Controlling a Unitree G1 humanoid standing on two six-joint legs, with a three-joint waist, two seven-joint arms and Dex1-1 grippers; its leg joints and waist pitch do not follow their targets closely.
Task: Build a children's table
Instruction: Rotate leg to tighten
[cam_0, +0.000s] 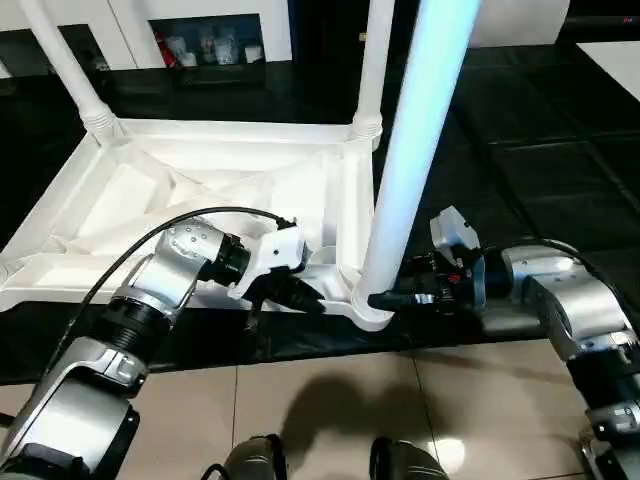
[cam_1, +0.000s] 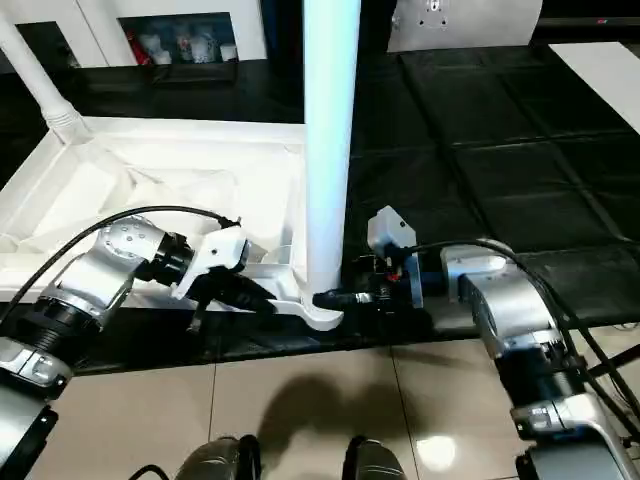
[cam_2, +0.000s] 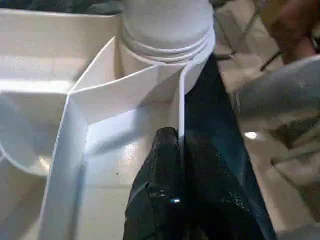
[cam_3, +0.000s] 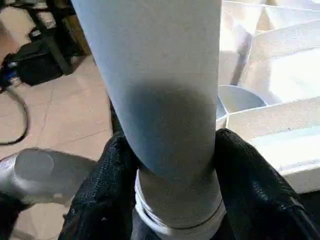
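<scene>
The children's table (cam_0: 200, 190) is seen lying upside down on the black work surface (cam_0: 540, 150), ribbed underside up, with its near edge at the surface's front. The left arm is reached in low from the left, and its left gripper (cam_2: 181, 165) is seen pinched together on the thin white wall of the near rim, one finger on each side. The right arm is brought in level from the right, and the right gripper (cam_3: 170, 165) is clamped around the upright leg (cam_0: 415, 150) just above its ringed base in the near corner socket (cam_0: 368, 312).
</scene>
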